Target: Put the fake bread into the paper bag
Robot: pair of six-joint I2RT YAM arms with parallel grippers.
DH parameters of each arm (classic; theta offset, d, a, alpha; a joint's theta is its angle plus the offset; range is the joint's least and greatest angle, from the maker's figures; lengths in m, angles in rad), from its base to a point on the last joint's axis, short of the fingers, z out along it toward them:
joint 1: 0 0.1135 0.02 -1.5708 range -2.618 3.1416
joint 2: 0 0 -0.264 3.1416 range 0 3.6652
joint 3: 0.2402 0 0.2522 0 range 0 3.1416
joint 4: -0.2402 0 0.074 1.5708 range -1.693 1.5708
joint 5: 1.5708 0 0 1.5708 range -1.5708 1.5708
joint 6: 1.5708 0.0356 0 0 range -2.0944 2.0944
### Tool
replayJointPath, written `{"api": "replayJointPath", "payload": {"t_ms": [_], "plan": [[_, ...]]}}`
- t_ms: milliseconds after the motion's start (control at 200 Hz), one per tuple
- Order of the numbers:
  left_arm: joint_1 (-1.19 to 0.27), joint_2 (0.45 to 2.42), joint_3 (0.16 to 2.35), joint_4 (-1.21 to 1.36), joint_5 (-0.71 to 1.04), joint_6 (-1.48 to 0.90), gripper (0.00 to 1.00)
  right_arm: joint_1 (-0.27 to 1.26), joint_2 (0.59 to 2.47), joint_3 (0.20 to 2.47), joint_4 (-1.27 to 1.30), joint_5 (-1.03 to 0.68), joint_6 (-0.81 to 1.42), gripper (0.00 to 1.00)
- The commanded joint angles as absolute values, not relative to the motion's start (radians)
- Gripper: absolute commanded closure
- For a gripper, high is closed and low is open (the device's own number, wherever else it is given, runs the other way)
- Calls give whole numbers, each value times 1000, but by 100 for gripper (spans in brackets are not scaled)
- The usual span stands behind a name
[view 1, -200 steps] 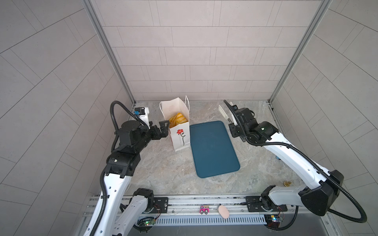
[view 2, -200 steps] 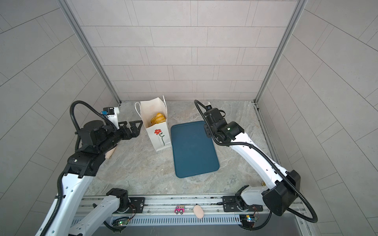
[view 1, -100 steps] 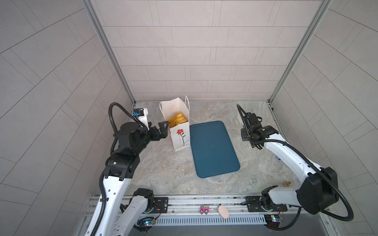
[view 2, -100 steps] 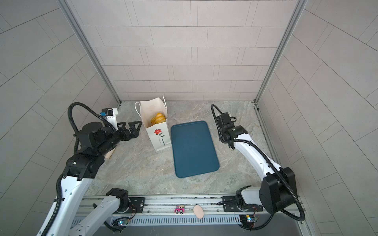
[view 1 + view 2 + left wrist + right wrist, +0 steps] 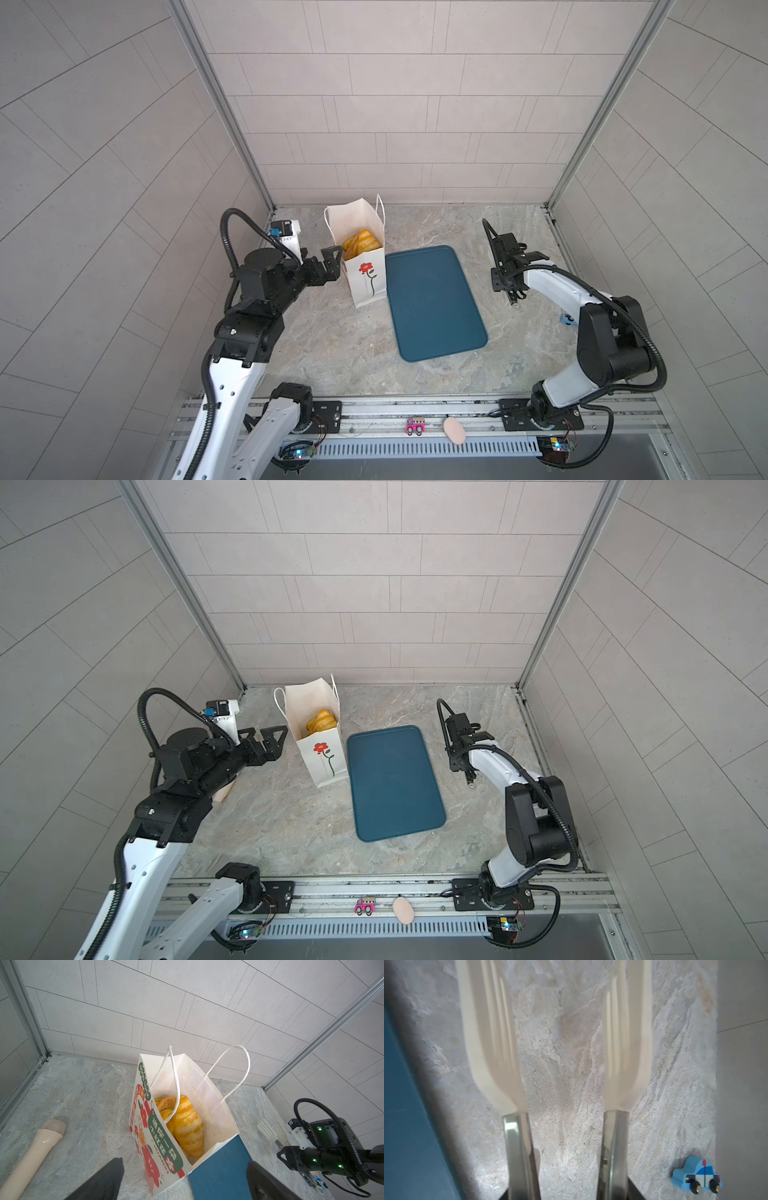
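Fake bread point(image 5: 187, 1126) is sitting inside the one paper bag point(image 5: 365, 274), upright on the tabletop point(image 5: 332, 345) just beside one blue tray point(image 5: 432, 299). The left wrist view is showing at least three pieces; both top views are showing only a yellow heap. Left tool point(image 5: 268, 729) is gaping wide beside the bag. Right tool point(image 5: 284, 1152) is gripping one pair of tongs point(image 5: 494, 1043), blades apart.

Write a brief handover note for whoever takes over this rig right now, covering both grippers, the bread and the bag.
Left gripper: open, empty, beside the paper bag.
Right gripper: shut on tongs, tips apart and empty, over the table past the blue tray.
Fake bread: inside the upright bag.
Done: no bread shows on tray or table.
To do: probably only check the bag's contents, park the arms.
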State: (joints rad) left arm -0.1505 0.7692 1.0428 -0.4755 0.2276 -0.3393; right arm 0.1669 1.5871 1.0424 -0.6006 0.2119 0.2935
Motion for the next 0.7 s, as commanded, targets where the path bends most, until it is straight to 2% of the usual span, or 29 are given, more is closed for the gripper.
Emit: {"api": "replayJointPath", "payload": {"t_ms": [0,695], "plan": [[-144,759,1036,-467,213,-324,0,161,1607,1085,-582,207,310,45],[-144,738,1025,-490,197,-318,0,102,1792,1177,-638,78,253,41]]}}
